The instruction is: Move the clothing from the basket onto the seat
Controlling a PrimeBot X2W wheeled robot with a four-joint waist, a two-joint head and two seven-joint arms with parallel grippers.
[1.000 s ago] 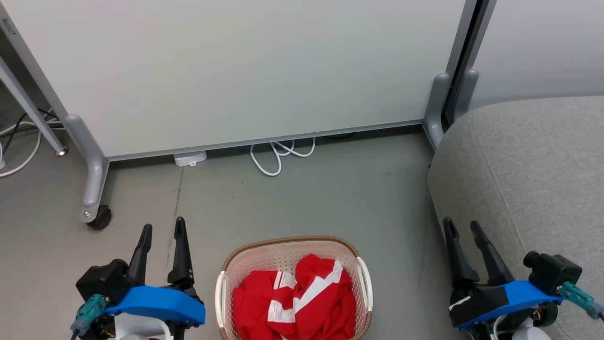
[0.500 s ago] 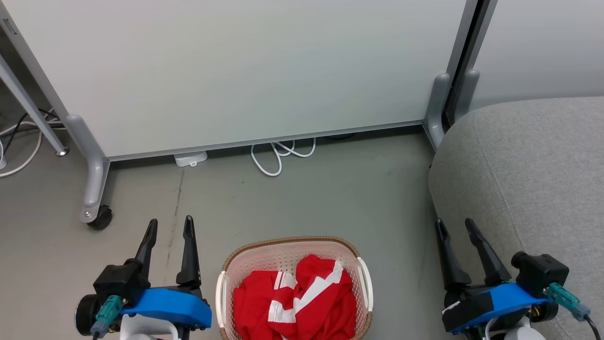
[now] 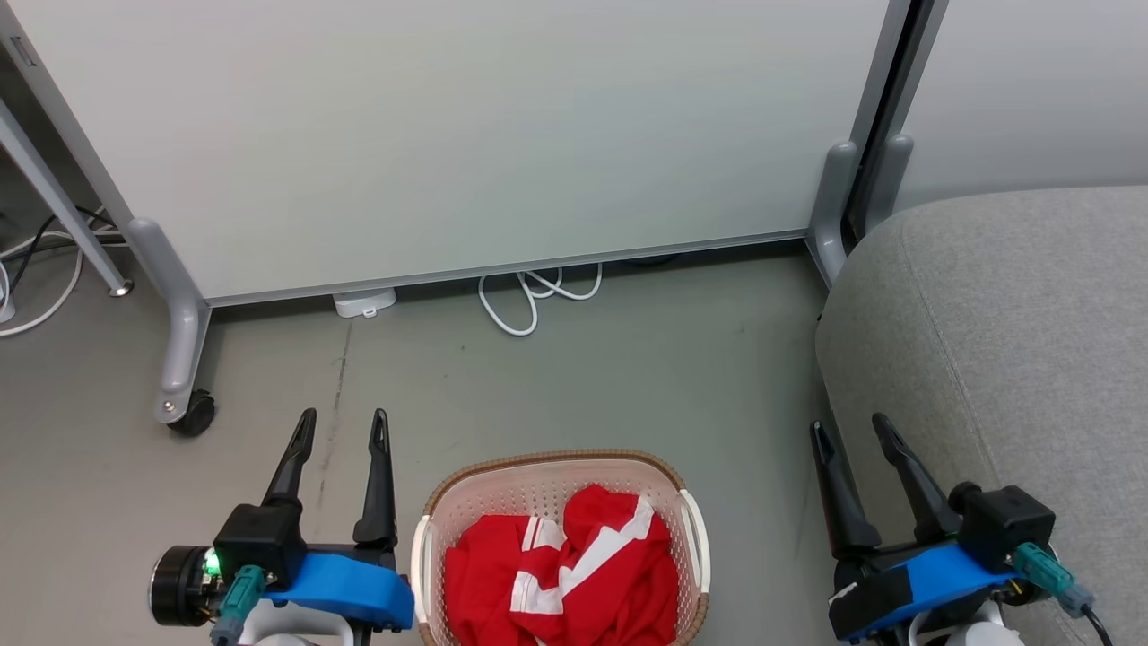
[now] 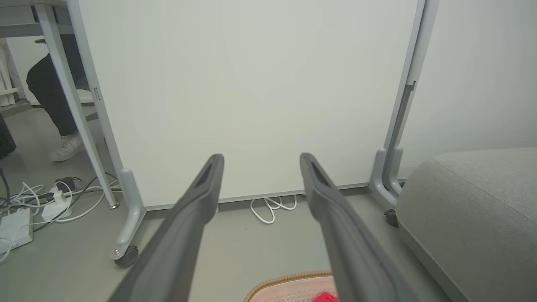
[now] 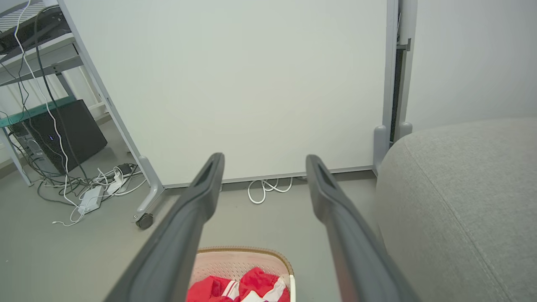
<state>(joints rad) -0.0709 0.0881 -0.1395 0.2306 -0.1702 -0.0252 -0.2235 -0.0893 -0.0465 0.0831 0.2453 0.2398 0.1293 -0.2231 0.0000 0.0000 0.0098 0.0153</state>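
Red clothing (image 3: 574,574) with white stripes lies crumpled in the cream perforated basket (image 3: 556,467) on the floor at the head view's bottom centre; both also peek into the right wrist view as clothing (image 5: 251,287) and basket (image 5: 243,256). The grey seat (image 3: 1013,341) fills the right side. My left gripper (image 3: 343,429) hovers open just left of the basket, fingers pointing away. Between basket and seat, my right gripper (image 3: 849,431) is open as well, close to the cushion's edge. Nothing lies between either pair of fingers.
A white partition panel (image 3: 448,135) on castor legs (image 3: 184,404) stands behind the basket, with a white cable loop (image 3: 529,301) under it. Cables and a power strip (image 5: 94,197) lie at the far left. A person's leg and shoe (image 4: 63,147) show beyond the partition.
Both grippers have drawn inward toward the basket: the left one shifted right, the right one shifted left and slightly down. The clothing and basket have not moved.
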